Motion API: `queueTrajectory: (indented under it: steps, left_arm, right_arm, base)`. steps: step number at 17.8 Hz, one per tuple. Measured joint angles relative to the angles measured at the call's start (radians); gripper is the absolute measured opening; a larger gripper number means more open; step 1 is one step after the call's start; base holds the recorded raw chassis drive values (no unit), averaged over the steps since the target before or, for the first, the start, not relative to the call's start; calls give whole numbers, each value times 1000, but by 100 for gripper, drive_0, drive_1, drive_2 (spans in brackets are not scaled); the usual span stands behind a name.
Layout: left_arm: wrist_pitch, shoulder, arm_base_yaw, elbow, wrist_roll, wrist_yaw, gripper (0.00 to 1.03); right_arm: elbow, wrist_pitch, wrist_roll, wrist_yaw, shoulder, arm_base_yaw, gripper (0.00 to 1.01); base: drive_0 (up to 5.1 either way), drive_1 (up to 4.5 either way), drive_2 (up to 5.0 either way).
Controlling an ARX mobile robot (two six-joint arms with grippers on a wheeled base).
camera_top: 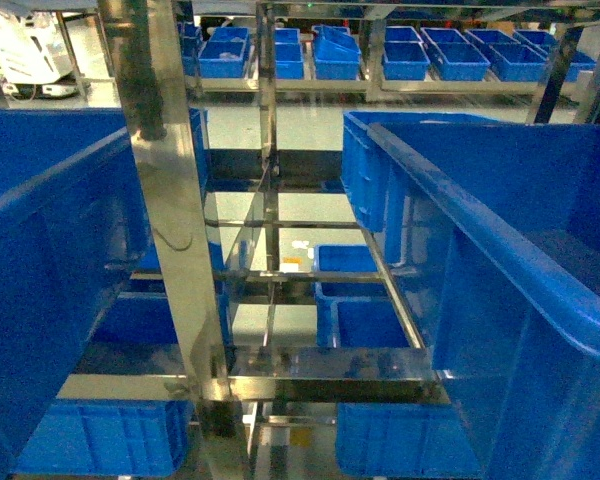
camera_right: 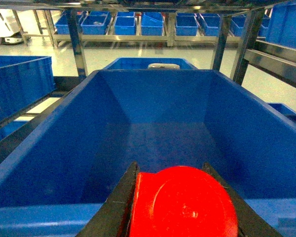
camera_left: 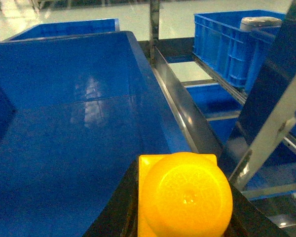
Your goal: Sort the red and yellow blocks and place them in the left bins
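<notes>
**Wrist views: a block gripped in each hand, both over blue crates**

Your left gripper (camera_left: 185, 207) is clamped on the yellow block (camera_left: 185, 195), held above the near edge of a deep blue crate (camera_left: 64, 148) whose visible floor is bare. Your right gripper (camera_right: 180, 207) is clenched on the red block (camera_right: 182, 202), poised over the near rim of another blue crate (camera_right: 158, 128), likewise bare inside. Neither gripper shows in your head view, only steel racking (camera_top: 180, 230) and crates.

A shiny steel rack (camera_top: 180, 210) with slanted uprights and crossbars fills the near scene. Beyond it lies a pale, glossy floor (camera_top: 300, 135) reflecting overhead light. Along the far side runs a long shelf (camera_top: 380, 85) carrying a row of small blue trays (camera_top: 405, 58).
</notes>
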State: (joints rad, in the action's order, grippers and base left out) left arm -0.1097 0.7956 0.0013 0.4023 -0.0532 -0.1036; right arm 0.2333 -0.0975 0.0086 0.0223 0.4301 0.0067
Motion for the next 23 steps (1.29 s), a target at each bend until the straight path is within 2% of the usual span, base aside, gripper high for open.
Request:
queueTrajectory:
  steps: [19,21,23]
  left_arm:
    - [0,4,0,0,0,1,26]
    - [0,4,0,0,0,2,26]
    - [0,4,0,0,0,1,26]
  right_arm:
    - [0,2,0,0,0,0,29]
    - [14,14,10,26,24,0,29]
    - [83,-11,32,42,115,0,29]
  base:
    - [0,0,0]
    - [0,0,0]
    - [0,0,0]
